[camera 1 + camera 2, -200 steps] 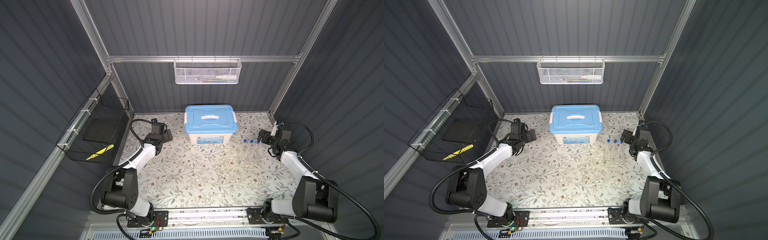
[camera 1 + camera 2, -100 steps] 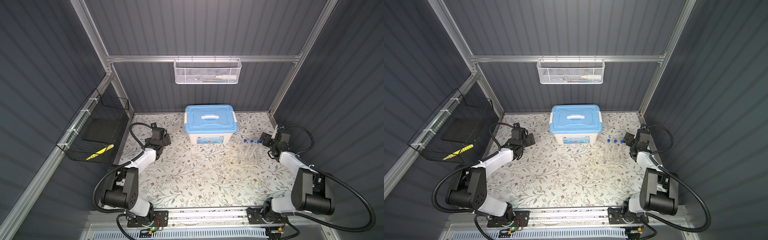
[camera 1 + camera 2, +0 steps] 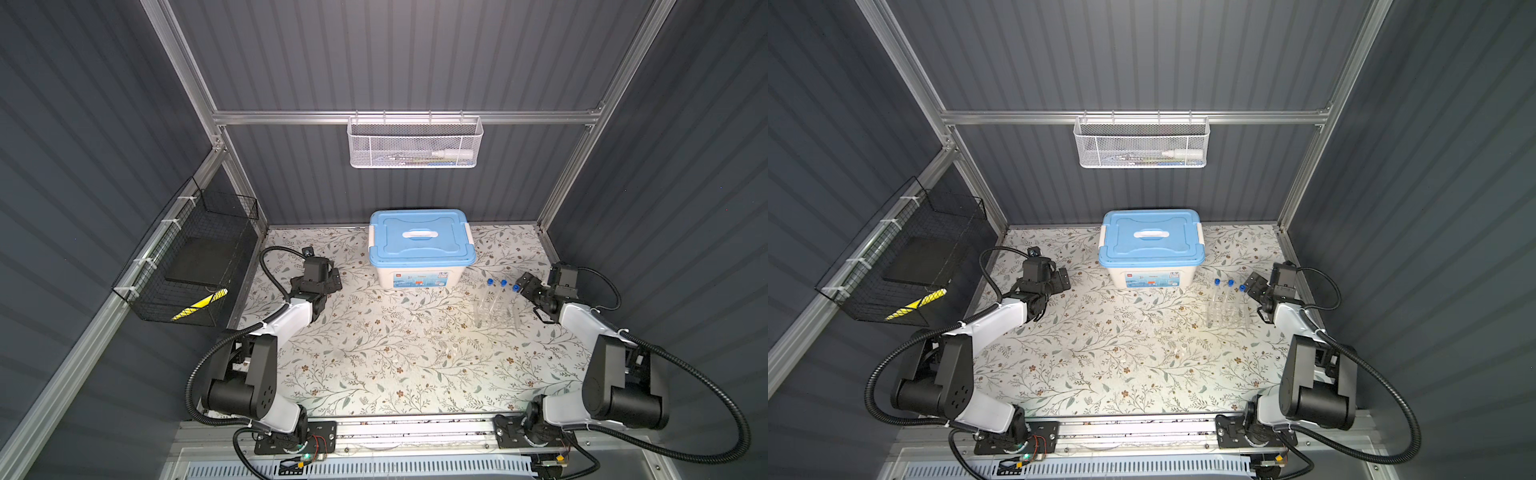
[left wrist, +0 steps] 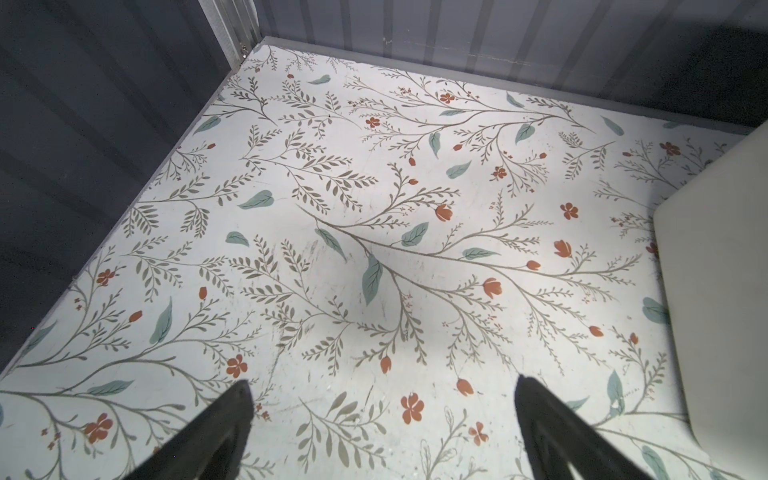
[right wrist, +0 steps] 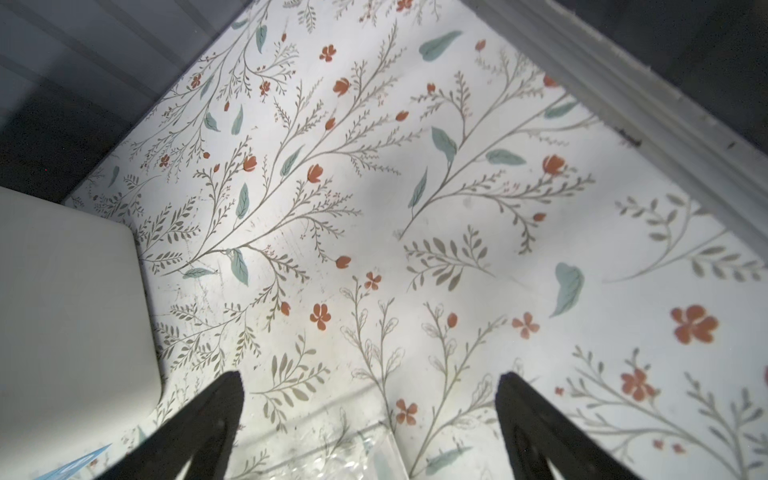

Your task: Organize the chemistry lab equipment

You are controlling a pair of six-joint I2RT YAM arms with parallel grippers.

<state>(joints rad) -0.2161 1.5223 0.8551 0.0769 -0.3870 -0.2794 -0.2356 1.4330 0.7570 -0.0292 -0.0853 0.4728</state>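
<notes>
Three clear test tubes with blue caps (image 3: 503, 284) stand upright in a clear tube rack (image 3: 496, 316) on the right of the floral table, in both top views. My right gripper (image 3: 525, 283) hovers open just right of the rightmost cap (image 3: 1241, 287), holding nothing. In the right wrist view a clear corner of the rack (image 5: 374, 455) shows low between the open fingers (image 5: 216, 415). My left gripper (image 3: 333, 281) hangs open and empty over bare table left of the box, as the left wrist view shows (image 4: 383, 384). The mortar, pestle, dish and tweezers cannot be made out.
A cream box with a blue lid (image 3: 422, 241) stands at the back centre; its side shows in both wrist views (image 4: 715, 299) (image 5: 70, 316). A white mesh basket (image 3: 415, 145) hangs on the back wall, a black wire basket (image 3: 195, 266) on the left wall.
Both grippers have sunk a little toward the table and the front. The right one now sits closer to the rightmost tube cap.
</notes>
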